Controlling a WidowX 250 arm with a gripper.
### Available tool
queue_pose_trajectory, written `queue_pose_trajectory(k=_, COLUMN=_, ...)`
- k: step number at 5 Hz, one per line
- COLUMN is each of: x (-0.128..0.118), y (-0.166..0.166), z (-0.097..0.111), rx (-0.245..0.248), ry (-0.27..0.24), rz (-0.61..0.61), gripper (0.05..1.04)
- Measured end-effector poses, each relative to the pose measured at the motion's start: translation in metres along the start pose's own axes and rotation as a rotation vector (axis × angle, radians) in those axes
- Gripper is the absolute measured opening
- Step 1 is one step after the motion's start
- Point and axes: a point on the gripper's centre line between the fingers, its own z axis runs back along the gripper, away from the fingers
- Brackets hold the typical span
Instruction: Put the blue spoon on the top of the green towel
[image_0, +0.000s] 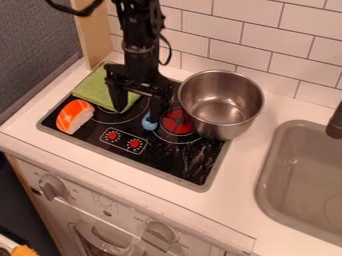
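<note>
The black robot arm comes in from the top edge, and its end effector (137, 114) hangs low over the middle of the stovetop (202, 187). Its two fingers stand wide apart, with nothing gripped between them. The blue spoon (149, 121) is on the black stovetop, right by the tip of the finger nearer the pot; its rounded blue end shows, while the rest is hidden (whether that finger touches it, one cannot tell). The spoon lies just beside the red burner (177, 121), off the towel.

The green towel (93, 90) lies folded at the stovetop's back left, partly behind the end effector, whose other finger comes down in front of the towel's near right corner. In front of the towel, near the left edge of the stovetop, sits an orange and white piece of toy sushi (75, 116). A shiny metal pot (220, 105) stands upright at the back right, its mouth facing up. Two red dials (135, 144) in a white outline mark the front of the stovetop.

The stovetop is set in a white table (240, 165), with a grey sink (266, 190) on the right and a dark faucet (335, 123) at its far side. White tiles (257, 45) cover the wall behind.
</note>
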Motion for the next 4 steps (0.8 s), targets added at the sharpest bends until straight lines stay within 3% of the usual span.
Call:
queue_pose_trajectory(k=1, x=-0.0007, y=-0.0078, z=-0.0198, rx=-0.004, ry=0.031, rz=-0.017, gripper=1.001)
queue_pose_trajectory(k=2, x=0.0010, y=-0.0115, z=-0.0211, rx=-0.008, ry=0.022, rz=-0.019, gripper=0.944)
queue_pose_trajectory(k=3, x=0.0030, y=-0.0141, z=-0.0211, rx=-0.012, ry=0.006, rz=-0.039, gripper=0.643)
queue_pose_trajectory(k=4, x=0.0044, y=-0.0137, z=-0.0156, rx=-0.008, ry=-0.008, rz=-0.062, gripper=0.429)
